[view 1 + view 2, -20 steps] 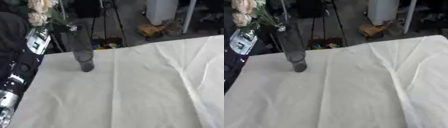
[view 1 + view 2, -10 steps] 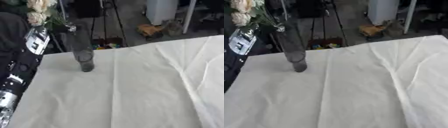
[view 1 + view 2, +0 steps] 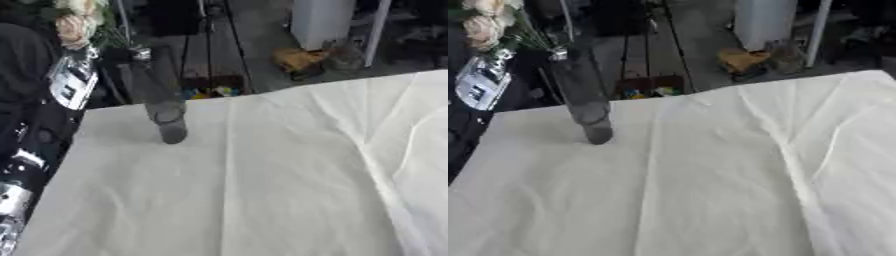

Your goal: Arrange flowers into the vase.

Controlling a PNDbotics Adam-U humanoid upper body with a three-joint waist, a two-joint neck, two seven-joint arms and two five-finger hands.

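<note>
Vase [image 3: 584,95] stands upright, flowers [image 3: 487,22] at its mouth.

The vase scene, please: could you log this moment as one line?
vase: upright on white cloth, far left | flowers: above the vase's left side | left arm: at left edge | hands: left by the flowers, right unseen

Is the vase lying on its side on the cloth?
No. The vase stands upright near the far left corner of the white cloth, with the flowers at its mouth.

A table under a creased white cloth [image 3: 262,190] carries a tall dark glass vase [image 3: 586,100] near its far left edge.
</note>
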